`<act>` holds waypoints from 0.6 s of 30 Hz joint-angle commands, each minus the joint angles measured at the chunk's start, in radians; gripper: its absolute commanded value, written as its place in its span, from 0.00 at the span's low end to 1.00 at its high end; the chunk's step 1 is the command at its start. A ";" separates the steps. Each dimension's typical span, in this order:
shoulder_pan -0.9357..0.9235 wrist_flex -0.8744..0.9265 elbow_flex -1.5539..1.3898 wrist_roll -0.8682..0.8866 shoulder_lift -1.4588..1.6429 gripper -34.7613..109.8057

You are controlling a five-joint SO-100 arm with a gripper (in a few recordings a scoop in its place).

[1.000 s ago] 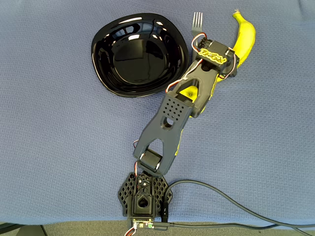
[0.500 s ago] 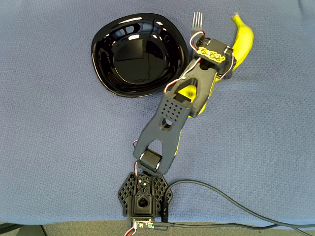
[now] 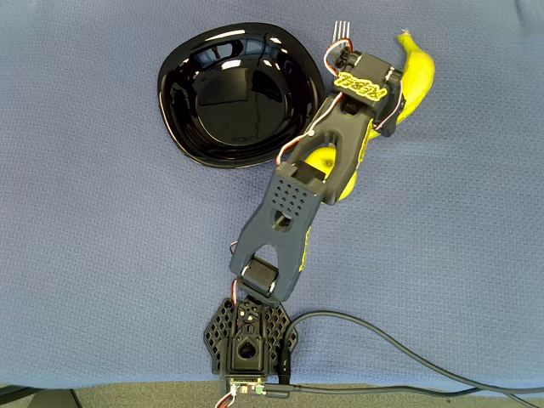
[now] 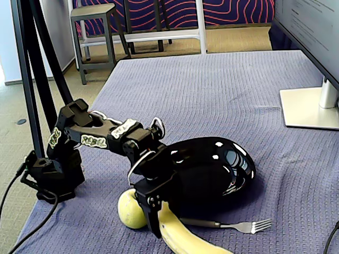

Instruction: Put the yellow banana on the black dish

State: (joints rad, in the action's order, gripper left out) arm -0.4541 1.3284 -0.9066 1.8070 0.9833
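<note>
The yellow banana (image 3: 418, 72) lies at the far right of the blue cloth in the overhead view, just right of the black dish (image 3: 174, 85). My gripper (image 3: 384, 115) is shut on the banana's lower end, with the wrist covering most of the grasp. In the fixed view the gripper (image 4: 157, 219) points down, its dark finger pressed against the banana (image 4: 183, 238), which runs out of the bottom edge. The glossy black dish (image 4: 233, 164) sits right behind it with nothing in its well.
A yellow-green apple (image 4: 130, 210) rests beside the gripper, under the arm in the overhead view (image 3: 323, 160). A metal fork (image 4: 238, 226) lies between dish and banana. A monitor stand (image 4: 310, 108) is on the table's far right. A black cable (image 3: 408, 361) trails from the arm's base.
The gripper has moved toward the far edge and slightly left, and the banana has shifted and turned with it. More of the fork is covered by the wrist.
</note>
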 commanded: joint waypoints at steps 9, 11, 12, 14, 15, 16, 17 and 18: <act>0.020 0.176 0.106 -0.216 0.322 0.24; 0.040 0.209 0.095 -0.261 0.360 0.24; 0.057 0.227 0.095 -0.288 0.376 0.24; 0.081 0.259 0.091 -0.327 0.397 0.24; 0.092 0.268 0.083 -0.344 0.407 0.24; 0.103 0.272 0.067 -0.364 0.417 0.24; 0.112 0.273 0.052 -0.393 0.428 0.24; 0.117 0.275 0.031 -0.413 0.442 0.24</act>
State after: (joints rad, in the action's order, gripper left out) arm -0.3590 1.5892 -0.8974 1.4619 1.2517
